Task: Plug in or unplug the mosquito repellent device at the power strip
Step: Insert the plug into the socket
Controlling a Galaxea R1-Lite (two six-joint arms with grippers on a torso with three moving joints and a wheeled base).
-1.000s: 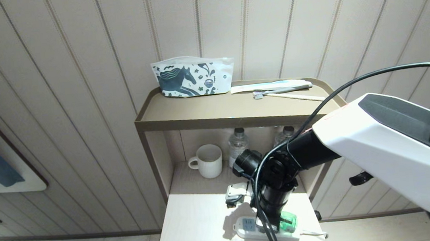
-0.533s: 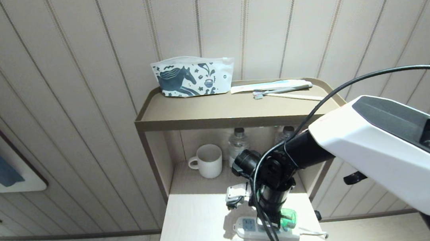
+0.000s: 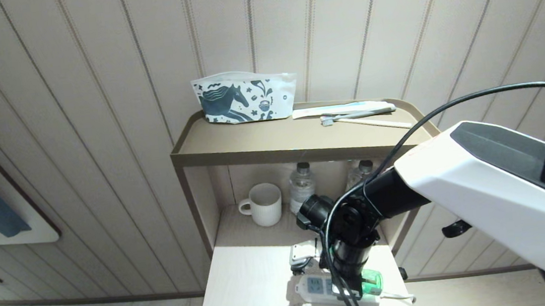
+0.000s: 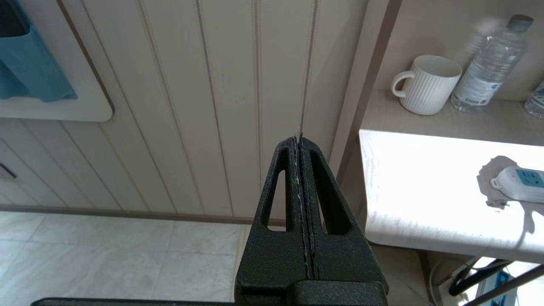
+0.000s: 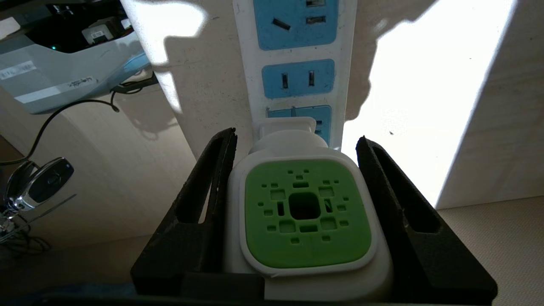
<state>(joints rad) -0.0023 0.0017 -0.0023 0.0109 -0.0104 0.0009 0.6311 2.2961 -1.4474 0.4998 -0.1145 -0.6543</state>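
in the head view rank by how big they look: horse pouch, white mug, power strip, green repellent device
1. horse pouch
2. power strip, partly hidden by the right arm, so unsure
3. white mug
4. mosquito repellent device, mostly hidden behind the right gripper

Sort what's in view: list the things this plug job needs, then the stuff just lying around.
Job:
mosquito repellent device, between the right gripper jaws
power strip

Lying about:
white mug
water bottles
horse-print pouch
toothbrush
left gripper, parked aside
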